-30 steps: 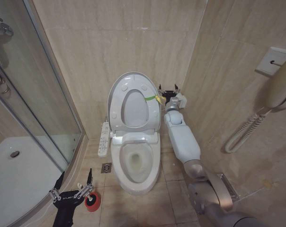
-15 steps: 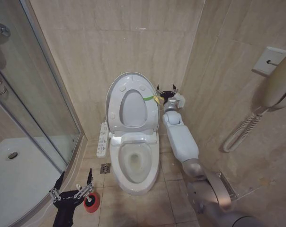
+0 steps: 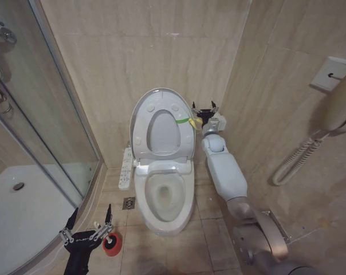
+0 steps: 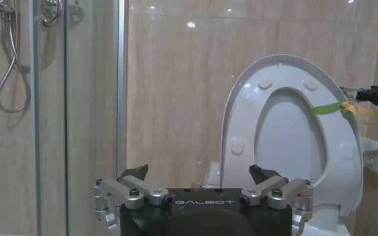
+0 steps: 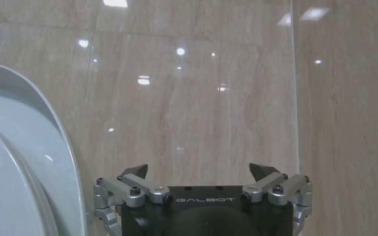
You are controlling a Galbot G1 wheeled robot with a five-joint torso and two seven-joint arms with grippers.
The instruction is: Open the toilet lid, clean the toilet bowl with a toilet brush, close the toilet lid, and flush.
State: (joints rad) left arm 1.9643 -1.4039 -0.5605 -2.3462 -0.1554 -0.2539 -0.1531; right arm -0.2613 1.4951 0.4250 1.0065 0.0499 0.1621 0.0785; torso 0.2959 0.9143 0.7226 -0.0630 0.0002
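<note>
1. Toilet brush: only its small red cup holder (image 3: 111, 244) can be made out, on the tiled floor at the lower left of the head view, just beside the left gripper; the brush itself cannot be told from these views.
2. The left gripper (image 3: 87, 224) hangs low over the floor near the shower enclosure (image 3: 35, 143), its fingers spread wide and holding nothing. In the left wrist view the same gripper (image 4: 202, 174) points at the raised lid with the fingers well apart.
3. The toilet bowl (image 3: 164, 197) stands on the floor against the back wall, its ring seat up and the basin uncovered. A white button strip (image 3: 126, 168) sits along its side toward the shower.
4. The toilet lid (image 3: 162, 126) stands upright against the back wall, its underside facing the camera. A yellow-green band (image 3: 183, 120) is at its edge on the robot's right.
5. The right gripper (image 3: 204, 110) is raised just beside that banded edge of the lid, arm stretched up from the lower right. In the right wrist view this gripper (image 5: 202, 174) is parted and empty, facing the wall tiles, with the lid's rim (image 5: 45, 147) beside it.
</note>
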